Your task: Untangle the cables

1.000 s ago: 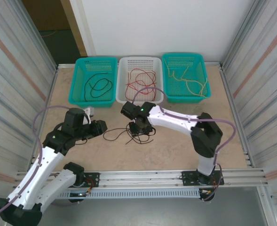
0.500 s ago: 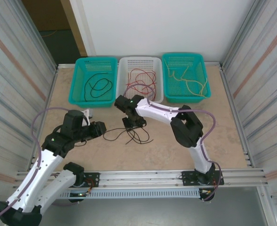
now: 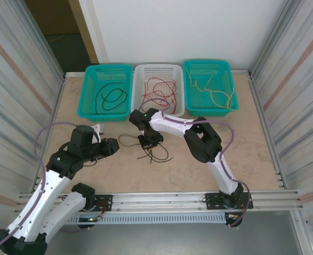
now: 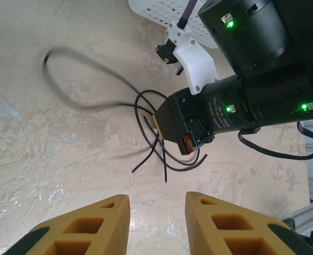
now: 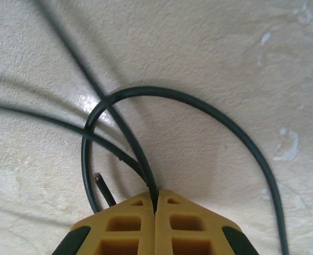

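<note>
A small tangle of thin black cables lies on the table in front of the white basket. My right gripper is down on the tangle, shut on one black cable that runs out from between its yellow fingertips. Another black cable loops around it, and a cut end lies beside the tips. My left gripper hovers open just left of the tangle, nothing between its fingers. From there the right gripper's black body sits over the cables.
Three baskets line the back: a teal basket with a black cable, a white basket with red cables, and a teal basket with yellow cables. Corrugated walls close both sides. A metal rail runs along the near edge.
My right gripper has slid left with the black cable, its elbow swinging inward, and the cable loop trails left. My left gripper has kept still, staying open.
</note>
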{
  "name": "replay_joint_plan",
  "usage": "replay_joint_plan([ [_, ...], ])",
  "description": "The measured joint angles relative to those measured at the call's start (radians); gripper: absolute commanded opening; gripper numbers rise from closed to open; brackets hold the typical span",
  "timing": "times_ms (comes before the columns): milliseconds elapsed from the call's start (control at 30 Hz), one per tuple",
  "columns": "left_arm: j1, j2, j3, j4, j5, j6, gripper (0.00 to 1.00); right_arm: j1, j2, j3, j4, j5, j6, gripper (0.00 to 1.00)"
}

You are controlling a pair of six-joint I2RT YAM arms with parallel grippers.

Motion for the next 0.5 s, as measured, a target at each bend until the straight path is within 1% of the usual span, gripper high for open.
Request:
replay_joint_plan([
  [67,0.000,-0.005,0.000,0.000,0.000,0.000,0.35,0.013,-0.017,-0.016,0.011,0.011,-0.001,0.00],
  [167,0.000,-0.014,0.000,0.001,0.001,0.000,0.36,0.052,-0.094,-0.076,0.029,0.045,-0.001,0.00],
  [267,0.000,-0.015,0.002,0.014,0.009,0.000,0.38,0.100,-0.217,-0.129,0.045,0.089,-0.001,0.00],
  [367,0.000,-0.014,0.009,0.039,0.023,0.000,0.42,0.146,-0.370,-0.173,0.073,0.141,0.000,0.00],
  [500,0.000,-0.021,0.016,0.094,0.054,-0.008,0.50,0.173,-0.557,-0.221,0.127,0.201,0.002,0.00],
])
